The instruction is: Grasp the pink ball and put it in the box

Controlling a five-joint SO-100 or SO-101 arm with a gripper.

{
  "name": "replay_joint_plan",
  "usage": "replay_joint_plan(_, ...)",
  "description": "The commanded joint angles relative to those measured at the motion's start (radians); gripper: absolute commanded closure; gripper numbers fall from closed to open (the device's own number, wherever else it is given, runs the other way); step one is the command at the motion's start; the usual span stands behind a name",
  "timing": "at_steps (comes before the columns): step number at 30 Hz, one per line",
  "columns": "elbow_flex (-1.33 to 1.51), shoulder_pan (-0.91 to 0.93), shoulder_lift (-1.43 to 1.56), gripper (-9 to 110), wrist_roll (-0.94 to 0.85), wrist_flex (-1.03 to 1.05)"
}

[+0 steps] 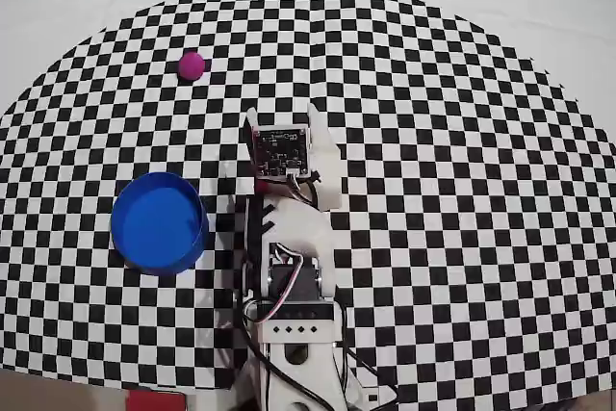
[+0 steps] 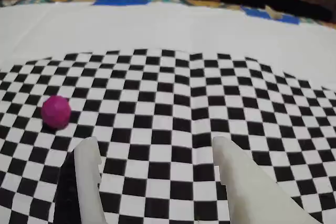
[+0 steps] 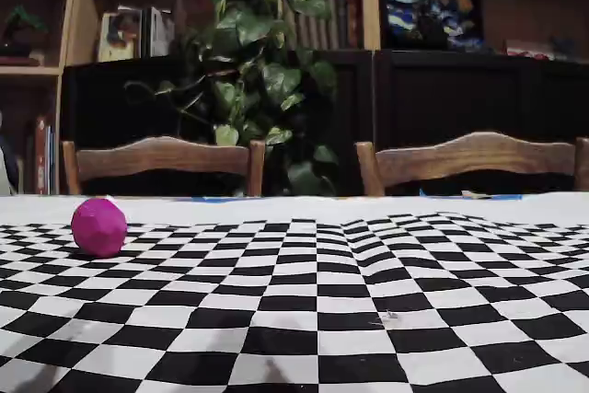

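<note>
Nothing is done yet: the pink ball (image 1: pixel 192 65) lies untouched on the checkered surface (image 1: pixel 462 141), apart from the box (image 1: pixel 159 222), with the pincer (image 2: pixel 155 153) part open and empty.

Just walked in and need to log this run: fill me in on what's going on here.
A single robot arm sits on a checkered mat, and its gripper is open and empty, hovering above the mat. The pink ball lies loose, ahead and to the left of the gripper in the wrist view. The box, a round blue container, stands empty to the left of the arm in the overhead view. Nothing has been grasped yet.
</note>
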Motion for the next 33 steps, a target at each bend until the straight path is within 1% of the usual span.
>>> replay_joint_plan(1, 0.008, -0.014, -0.006, 77, -0.011, -0.02)
replay_joint_plan(10, 0.008, -0.034, -0.008, 77, -0.011, -0.026)
replay_joint_plan(33, 0.008, -0.166, -0.04, 77, -0.005, -0.028)
